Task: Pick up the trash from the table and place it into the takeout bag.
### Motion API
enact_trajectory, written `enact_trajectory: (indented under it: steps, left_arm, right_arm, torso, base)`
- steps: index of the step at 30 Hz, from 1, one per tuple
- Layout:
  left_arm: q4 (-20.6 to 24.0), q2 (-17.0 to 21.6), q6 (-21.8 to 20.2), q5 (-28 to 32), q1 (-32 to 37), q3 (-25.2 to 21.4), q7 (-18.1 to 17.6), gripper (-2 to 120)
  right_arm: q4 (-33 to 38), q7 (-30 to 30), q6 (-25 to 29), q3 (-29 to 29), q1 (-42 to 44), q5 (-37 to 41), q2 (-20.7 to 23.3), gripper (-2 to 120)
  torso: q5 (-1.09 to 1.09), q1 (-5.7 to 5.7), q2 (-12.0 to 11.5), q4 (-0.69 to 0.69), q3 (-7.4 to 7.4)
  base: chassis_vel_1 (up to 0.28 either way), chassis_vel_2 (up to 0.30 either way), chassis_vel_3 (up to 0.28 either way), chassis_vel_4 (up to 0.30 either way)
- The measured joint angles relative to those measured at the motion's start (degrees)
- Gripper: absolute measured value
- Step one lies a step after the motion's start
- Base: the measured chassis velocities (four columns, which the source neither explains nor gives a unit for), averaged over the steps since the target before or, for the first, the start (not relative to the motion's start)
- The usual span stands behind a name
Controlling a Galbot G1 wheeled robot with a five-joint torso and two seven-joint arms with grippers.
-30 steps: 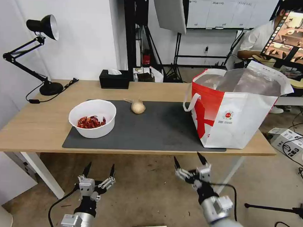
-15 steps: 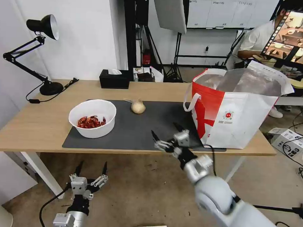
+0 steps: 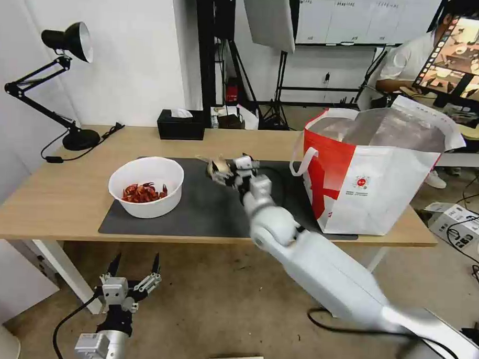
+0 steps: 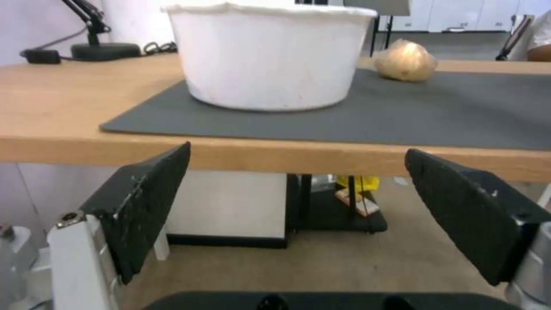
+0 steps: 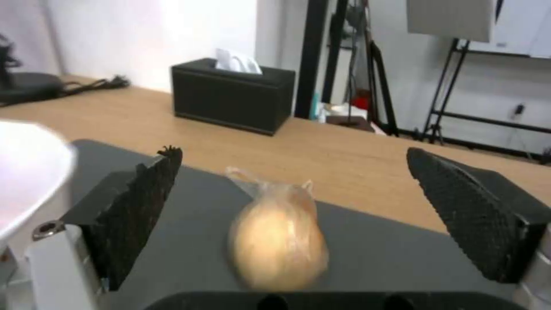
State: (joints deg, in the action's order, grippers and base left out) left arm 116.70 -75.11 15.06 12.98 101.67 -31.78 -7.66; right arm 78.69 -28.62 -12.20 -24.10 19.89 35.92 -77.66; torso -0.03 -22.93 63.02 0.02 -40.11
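On the dark grey mat (image 3: 249, 211) of the table (image 3: 50, 204), a white bowl of red crayfish shells (image 3: 146, 186) stands at the left. The small cream knotted bag (image 3: 217, 169) lies at the mat's far edge. My right gripper (image 3: 228, 167) is open at this bag, one finger (image 5: 135, 215) on each side of the bag (image 5: 278, 241), apart from it. The takeout bag (image 3: 375, 179) stands open at the table's right end. My left gripper (image 3: 135, 258) hangs open below the table's front edge, facing the bowl (image 4: 267, 56).
A black tissue box (image 3: 181, 125) sits at the back of the table behind the cream bag. A black desk lamp (image 3: 59, 84) with its cable stands at the back left. Cables and boxes lie on the floor at the right.
My right arm has risen from below the table's front edge and stretched across the mat to the cream bag. My left gripper has shifted a little to the left.
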Motion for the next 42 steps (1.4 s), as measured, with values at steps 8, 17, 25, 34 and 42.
enact_trajectory:
  steps: [8, 17, 25, 34, 42]
  left_arm:
    - [0.3, 0.0, 0.5, 0.3, 0.5, -1.2, 0.0, 100]
    - [0.4, -0.5, 0.8, 0.3, 0.7, -1.3, 0.1, 100]
    - [0.4, -0.8, 1.0, 0.1, 0.8, -1.1, 0.1, 100]
    - [1.0, -1.1, 1.0, 0.0, 1.3, -1.1, 0.1, 100]
    - [1.7, -1.0, 1.0, -0.2, 1.6, -1.1, 0.1, 100]
  right_arm:
    - [-16.9, -0.1, -1.9, 0.6, -5.2, -0.1, -10.3, 100]
    - [-26.5, 3.3, -2.8, 1.4, -8.0, -0.4, -12.9, 100]
    - [-32.2, 11.3, -1.6, 3.7, -8.5, -0.1, -12.7, 100]
    - [-35.0, 16.7, -0.5, 4.3, -8.9, -0.1, -12.6, 96]
    - [-34.5, 17.5, -0.3, 4.1, -9.2, 0.7, -12.5, 68]
  torso:
    - [0.01, 0.0, 0.0, 0.0, 0.0]
    - [0.02, 0.0, 0.0, -0.02, 0.0]
    - [0.02, 0.01, 0.0, -0.02, 0.01]
    - [0.03, 0.01, 0.0, -0.02, 0.0]
    - [0.03, 0.01, 0.0, -0.02, 0.01]
  base:
    - [0.0, 0.0, 0.0, 0.0]
    - [0.0, 0.0, 0.0, 0.0]
    - [0.0, 0.0, 0.0, 0.0]
    - [0.0, 0.0, 0.0, 0.0]
    - [0.0, 0.0, 0.0, 0.0]
